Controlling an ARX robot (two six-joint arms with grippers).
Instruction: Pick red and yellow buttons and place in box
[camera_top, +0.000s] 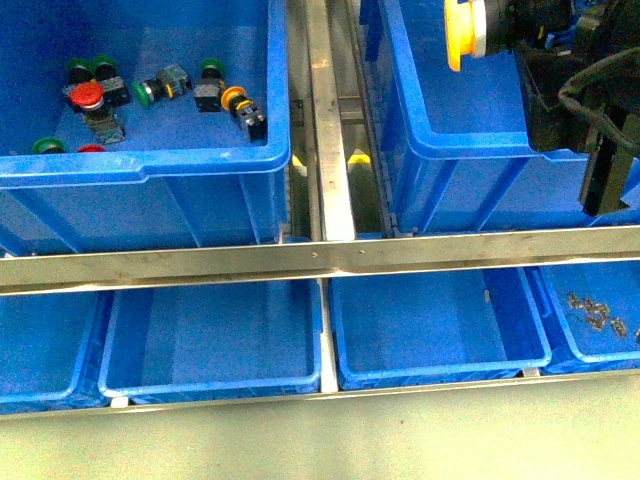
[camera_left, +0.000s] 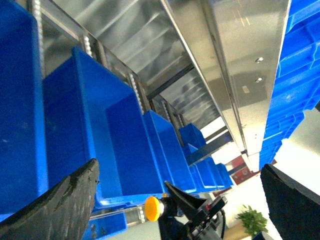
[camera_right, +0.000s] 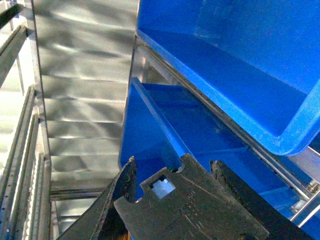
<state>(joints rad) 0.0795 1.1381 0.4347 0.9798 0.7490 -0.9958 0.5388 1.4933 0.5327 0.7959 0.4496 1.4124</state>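
Observation:
My right gripper hangs at the top of the front view, over the inside of the box, the deep blue crate on the upper right. It is shut on the yellow button, whose cap points left. The right wrist view shows only the button's dark body between the right gripper's fingers. In the upper left crate lie a red button, a yellow button and a second red cap by the front wall. My left gripper is open with nothing between its fingers; its view shows the held yellow button.
Several green-capped switches lie among the buttons in the left crate. A steel rail runs across below both crates and an upright steel post separates them. Shallow blue bins sit on the lower shelf; the rightmost one holds small metal parts.

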